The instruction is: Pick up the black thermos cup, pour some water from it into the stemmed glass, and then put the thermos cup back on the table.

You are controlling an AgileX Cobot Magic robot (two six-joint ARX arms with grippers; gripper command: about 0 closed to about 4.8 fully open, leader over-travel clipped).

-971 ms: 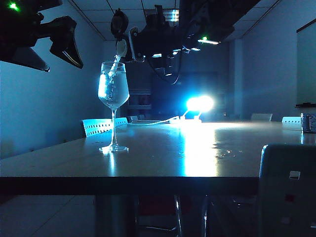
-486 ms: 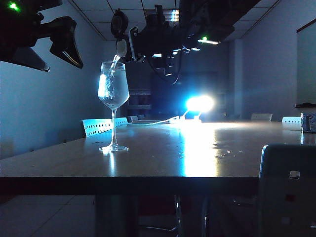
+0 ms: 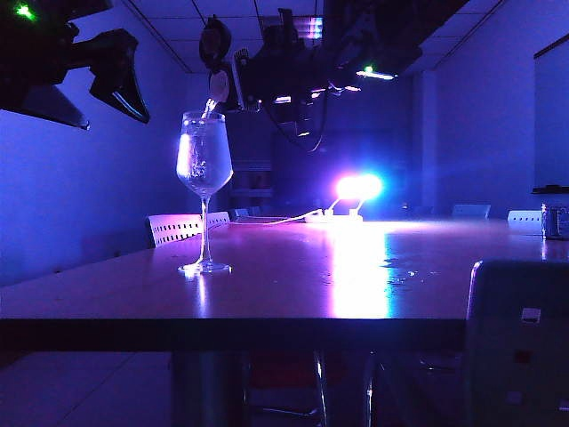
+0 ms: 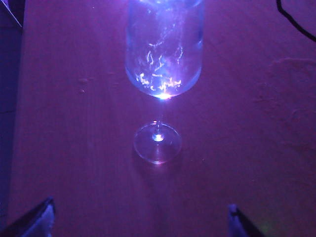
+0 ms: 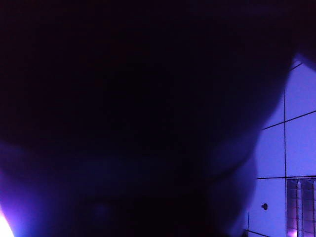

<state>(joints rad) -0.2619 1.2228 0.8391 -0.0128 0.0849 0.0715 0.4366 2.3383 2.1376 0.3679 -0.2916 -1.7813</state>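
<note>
The stemmed glass [image 3: 204,160] stands on the table [image 3: 356,285] at the left, its bowl nearly full of water. Just above its rim the black thermos cup [image 3: 252,78] lies tipped on its side, flip lid [image 3: 214,40] up, and a thin stream runs from the spout into the glass. My right gripper [image 3: 293,84] is shut on the thermos body, which fills the right wrist view as a dark mass [image 5: 138,98]. My left gripper [image 3: 114,121] hangs open and empty, high and left of the glass. Its wrist view looks down on the glass [image 4: 163,54] beyond the gripper [image 4: 139,207].
A bright lamp [image 3: 360,187] glares at the table's far end, with a cable running to it. Chair backs [image 3: 182,227] stand behind the glass, another chair back [image 3: 520,338] at the near right. Water drops [image 3: 400,271] lie mid-table. A small box [image 3: 556,221] sits far right.
The room light has gone from blue to purple. Water keeps streaming and the level in the glass is a little higher. Neither arm has moved.
</note>
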